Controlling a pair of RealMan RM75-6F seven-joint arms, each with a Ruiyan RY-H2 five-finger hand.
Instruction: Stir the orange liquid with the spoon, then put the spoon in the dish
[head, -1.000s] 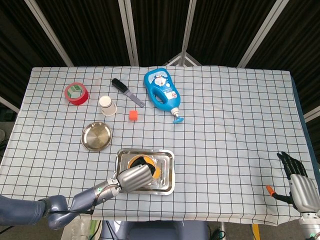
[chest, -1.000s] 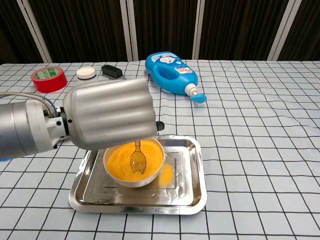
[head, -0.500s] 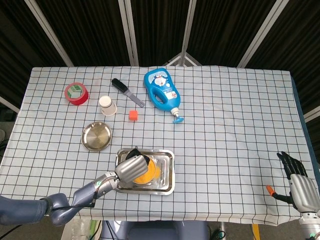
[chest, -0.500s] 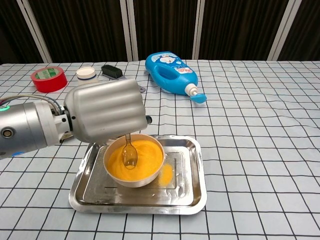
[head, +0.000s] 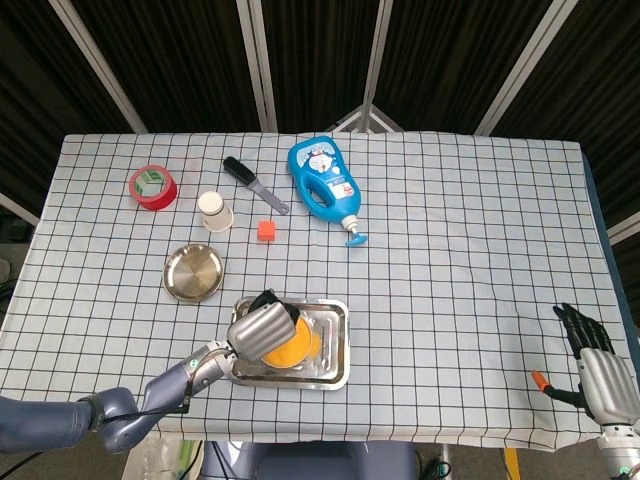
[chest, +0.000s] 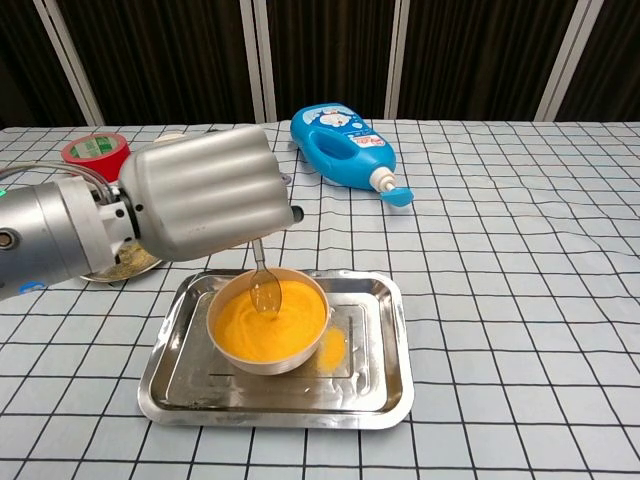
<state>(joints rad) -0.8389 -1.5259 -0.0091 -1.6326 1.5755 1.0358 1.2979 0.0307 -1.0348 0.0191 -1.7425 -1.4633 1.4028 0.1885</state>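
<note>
- The spoon (chest: 265, 281) is held by the left hand (chest: 200, 205), whose fingers are closed round the handle above the bowl (chest: 268, 322); the grip itself is hidden behind the hand's back in both views.
- The spoon's clear bowl-end hangs at the far edge of the bowl, at or just over the orange liquid (chest: 270, 325); whether it is dipped in or just clear of the surface cannot be told.
- The bowl stands in the left half of the tray (chest: 385, 345), and a splash of orange lies on the tray floor just right of the bowl.
- The dish (head: 193, 272), a round steel one, lies beyond the tray to its far left, apart from it; in the chest view only its edge is seen behind the left hand.
- The right hand (head: 598, 370) is seen only in the head view, well to the right of the tray at the table's near edge, fingers spread and nothing in it.
- The step in hand is judged to be the stirring, still going on.
- For the next move the spoon would have to be raised clear of the bowl's rim, carried to the far left over the dish, lowered and released; drips on the cloth are the likely risk.
</note>
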